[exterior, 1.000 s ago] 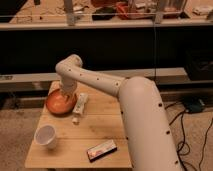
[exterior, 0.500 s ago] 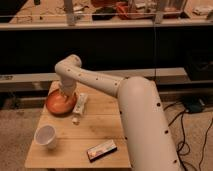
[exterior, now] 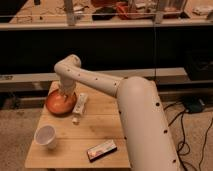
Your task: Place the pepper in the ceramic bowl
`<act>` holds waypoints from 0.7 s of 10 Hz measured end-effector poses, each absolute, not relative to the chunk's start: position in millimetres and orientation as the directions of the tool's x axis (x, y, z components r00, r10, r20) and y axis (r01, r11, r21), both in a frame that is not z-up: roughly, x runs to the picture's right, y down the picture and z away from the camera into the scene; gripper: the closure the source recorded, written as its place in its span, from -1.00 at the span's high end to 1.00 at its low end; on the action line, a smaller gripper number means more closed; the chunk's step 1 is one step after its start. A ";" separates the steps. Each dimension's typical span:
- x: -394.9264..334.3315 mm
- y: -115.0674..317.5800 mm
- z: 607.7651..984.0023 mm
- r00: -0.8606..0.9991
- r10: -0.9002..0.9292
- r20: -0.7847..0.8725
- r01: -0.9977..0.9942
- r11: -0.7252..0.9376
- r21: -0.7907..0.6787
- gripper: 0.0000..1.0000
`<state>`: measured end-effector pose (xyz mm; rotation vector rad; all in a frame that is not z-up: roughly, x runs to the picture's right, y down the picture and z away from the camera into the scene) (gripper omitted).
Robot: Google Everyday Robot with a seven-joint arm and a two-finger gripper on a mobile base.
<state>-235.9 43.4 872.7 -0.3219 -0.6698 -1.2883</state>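
Note:
The ceramic bowl [exterior: 56, 104] is a shallow terracotta bowl at the back left of the small wooden table [exterior: 107, 125]. My gripper [exterior: 65, 94] hangs at the end of the bent white arm, right over the bowl's right half and close to its inside. The wrist blocks my view of the gripper's tip. The pepper is hidden; I cannot tell whether it is in the gripper or in the bowl.
A white tube [exterior: 80, 105] lies just right of the bowl, with a small pale piece [exterior: 75, 120] at its near end. A white cup [exterior: 45, 135] stands front left. A flat dark-and-white packet [exterior: 101, 149] lies at the front edge. Cables [exterior: 187, 132] lie on the floor to the right.

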 end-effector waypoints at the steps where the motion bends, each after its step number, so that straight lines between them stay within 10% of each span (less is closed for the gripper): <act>1: -241.6 45.2 871.6 0.048 -0.764 0.643 0.960 0.213 0.182 0.33; 7: -231.4 38.5 865.5 -0.093 -0.761 0.643 0.959 0.105 0.262 0.60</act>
